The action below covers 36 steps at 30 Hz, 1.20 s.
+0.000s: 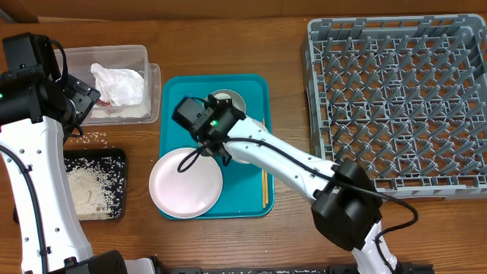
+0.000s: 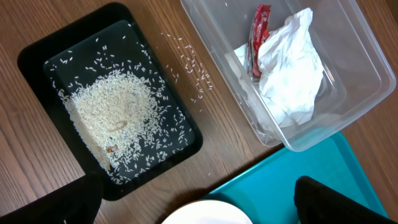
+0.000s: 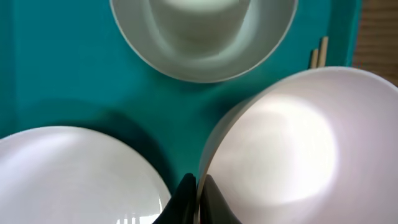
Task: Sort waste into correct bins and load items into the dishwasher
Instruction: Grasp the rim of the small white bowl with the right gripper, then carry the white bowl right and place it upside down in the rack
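Right wrist: jaws on cup (image 3: pixel 298 143) rim

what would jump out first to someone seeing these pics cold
The right gripper, shut on the rim of the pale pink cup on the teal tray. Then the big grey dish rack at the table's right, and the heap of rice in the black tray at its left.

The white left arm (image 1: pixel 30 175) is hanging with its black left gripper (image 2: pixel 196 190) pointing down, fingers (image 2: pixel 323 199) spread wide. The white right arm (image 1: pixel 289 160) is stretching leftward, its right gripper (image 3: pixel 196 186) pinching shut on the rim of the pale pink cup (image 3: pixel 292 149).
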Each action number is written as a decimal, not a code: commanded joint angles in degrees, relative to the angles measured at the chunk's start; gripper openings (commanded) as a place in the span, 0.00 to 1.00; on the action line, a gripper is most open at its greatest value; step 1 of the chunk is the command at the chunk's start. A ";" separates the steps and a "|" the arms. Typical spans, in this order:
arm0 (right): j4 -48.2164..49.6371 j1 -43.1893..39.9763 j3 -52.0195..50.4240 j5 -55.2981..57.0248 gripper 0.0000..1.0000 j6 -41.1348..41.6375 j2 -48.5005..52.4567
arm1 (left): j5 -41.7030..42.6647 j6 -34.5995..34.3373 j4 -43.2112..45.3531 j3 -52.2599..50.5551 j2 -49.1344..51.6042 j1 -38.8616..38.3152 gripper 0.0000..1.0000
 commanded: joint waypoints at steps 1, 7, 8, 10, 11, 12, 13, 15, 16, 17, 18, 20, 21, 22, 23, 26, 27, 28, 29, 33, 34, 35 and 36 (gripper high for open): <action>-3.93 -2.58 5.79 3.65 0.04 -0.66 -5.31 | 0.00 -0.72 0.07 0.35 0.48 0.22 1.00; -7.63 -16.79 7.34 1.66 0.04 -4.72 -12.17 | 0.00 -0.72 0.07 0.35 0.48 0.22 1.00; -7.58 -19.21 7.34 -0.11 0.04 -5.29 -12.79 | 0.00 -0.72 0.07 0.35 0.48 0.22 1.00; -6.78 -25.00 7.34 -6.49 0.04 -8.94 -13.55 | 0.00 -0.72 0.07 0.35 0.48 0.22 1.00; -6.19 -28.20 7.34 -11.06 0.04 -11.45 -13.60 | 0.00 -0.72 0.07 0.35 0.48 0.22 1.00; -5.68 -30.88 7.30 -15.50 0.04 -13.88 -13.60 | 0.00 -0.72 0.07 0.35 0.48 0.22 1.00; -4.90 -34.29 7.02 -20.98 0.04 -16.55 -13.49 | 0.00 -0.72 0.07 0.35 0.48 0.22 1.00; -3.34 -40.37 5.90 -31.36 0.04 -20.61 -13.42 | 0.00 -0.72 0.07 0.35 0.48 0.22 1.00; -2.78 -43.17 5.44 -36.11 0.04 -22.32 -13.29 | 0.00 -0.72 0.07 0.35 0.48 0.22 1.00; -2.43 -46.25 5.03 -41.31 0.04 -23.89 -13.14 | 0.00 -0.72 0.07 0.35 0.48 0.22 1.00; -2.27 -48.81 4.79 -45.88 0.04 -25.55 -12.85 | 0.00 -0.72 0.07 0.35 0.48 0.22 1.00; -2.21 -53.83 4.42 -54.55 0.04 -28.92 -12.44 | 0.00 -0.72 0.07 0.35 0.48 0.22 1.00; -1.90 -56.41 3.98 -58.86 0.04 -30.56 -12.35 | 0.00 -0.72 0.07 0.35 0.48 0.22 1.00; -1.57 -58.80 3.45 -62.93 0.04 -32.04 -12.35 | 0.00 -0.72 0.07 0.35 0.48 0.22 1.00; -1.25 -60.67 2.99 -66.27 0.04 -33.27 -12.35 | 0.00 -0.72 0.07 0.35 0.48 0.22 1.00; 0.70 -66.14 0.72 -75.08 0.04 -35.95 -12.31 | 0.00 -0.72 0.07 0.35 0.48 0.22 1.00; 1.60 -67.58 -0.24 -76.35 0.04 -35.89 -12.20 | 0.00 -0.72 0.07 0.35 0.48 0.22 1.00; 3.39 -70.36 -2.82 -80.70 0.04 -35.71 -11.89 | 0.00 -0.72 0.07 0.35 0.48 0.22 0.99; 4.07 -71.41 -4.04 -82.75 0.04 -35.74 -11.65 | 0.00 -0.72 0.07 0.35 0.48 0.22 1.00; 8.98 -74.82 -10.05 -91.78 0.04 -35.71 -10.19 | 0.00 -0.72 0.07 0.35 0.48 0.22 1.00; 10.43 -75.30 -11.41 -94.38 0.04 -35.71 -9.79 | 0.00 -0.72 0.07 0.35 0.48 0.22 1.00; 11.89 -75.73 -12.72 -97.04 0.04 -35.71 -9.25 | 0.00 -0.72 0.07 0.35 0.48 0.22 1.00; 13.49 -76.04 -13.97 -99.93 0.04 -35.71 -8.52 | 0.00 -0.72 0.07 0.35 0.48 0.22 1.00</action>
